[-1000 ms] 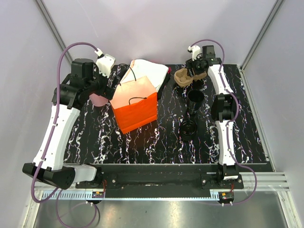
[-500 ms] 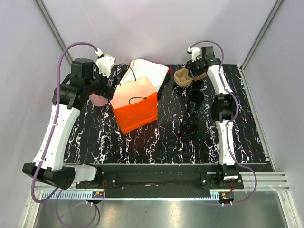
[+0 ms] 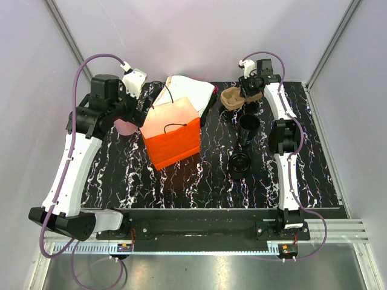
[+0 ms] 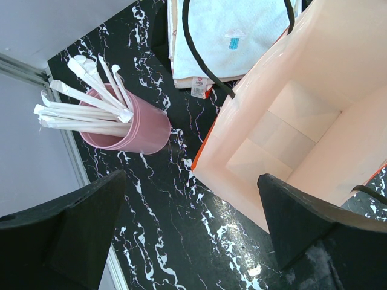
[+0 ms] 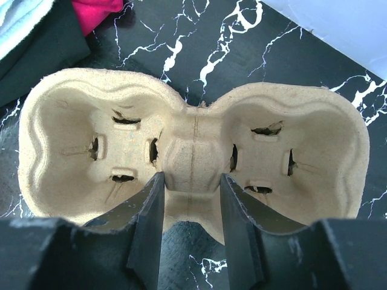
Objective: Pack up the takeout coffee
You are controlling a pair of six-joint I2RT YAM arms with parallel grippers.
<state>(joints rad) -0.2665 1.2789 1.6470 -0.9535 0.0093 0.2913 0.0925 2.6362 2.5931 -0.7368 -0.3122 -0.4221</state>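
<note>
The left pincer [image 4: 190, 181] was seen spread wide open, held above the table [image 4: 157, 241]. The pink cup [image 4: 130, 124] of stirrers was found just beyond its left finger, and the open mouth of the orange bag [image 4: 290, 133] was laid out below and beyond its right finger. Over at the right pincer [image 5: 191, 181], the fingers were set on either side of the middle ridge of the cardboard tray [image 5: 78, 139], with one hollow spread out to each side. The fingers were drawn close against that ridge, yet whether it was truly pinched could not be told. The black cup [image 3: 248, 124] was stood upright on the table just behind the right pincer, on the side of its arm's base, near the tray and gripped by neither pincer. A second black round item [image 3: 240, 163], cup or lid not to be told, was placed farther back along that same line, and the bag was stood between both items and the left pincer.
</note>
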